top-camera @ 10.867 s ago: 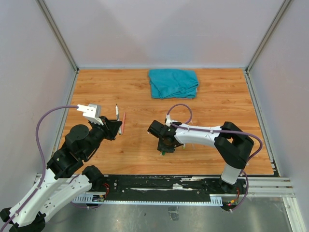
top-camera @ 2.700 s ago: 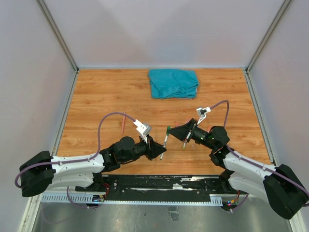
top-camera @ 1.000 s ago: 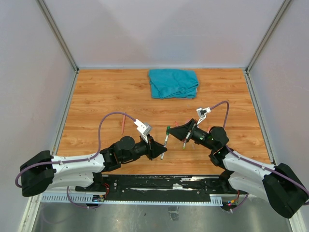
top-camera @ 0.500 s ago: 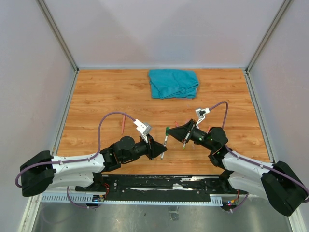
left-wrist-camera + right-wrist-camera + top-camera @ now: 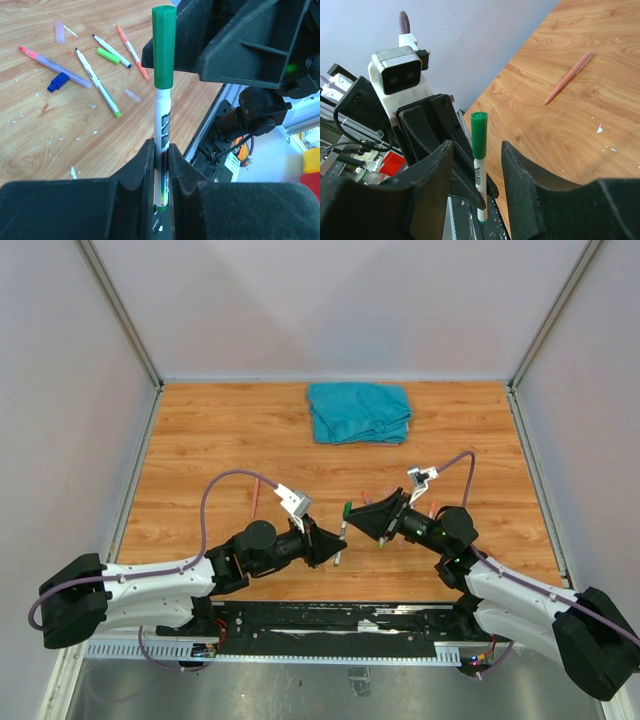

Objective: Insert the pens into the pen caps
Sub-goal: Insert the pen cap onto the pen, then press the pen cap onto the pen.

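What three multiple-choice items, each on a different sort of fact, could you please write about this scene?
1. Where on the table is the teal cloth? A) near edge B) far edge, middle C) right near corner
2. What colour is the cap on the pen in the left claw? A) red B) blue C) green
3. How is the right claw? A) shut on the cap B) open, straddling the cap C) out of view
Answers: 1 B, the top view shows it there; 2 C, both wrist views show green; 3 B, gaps show beside the cap.
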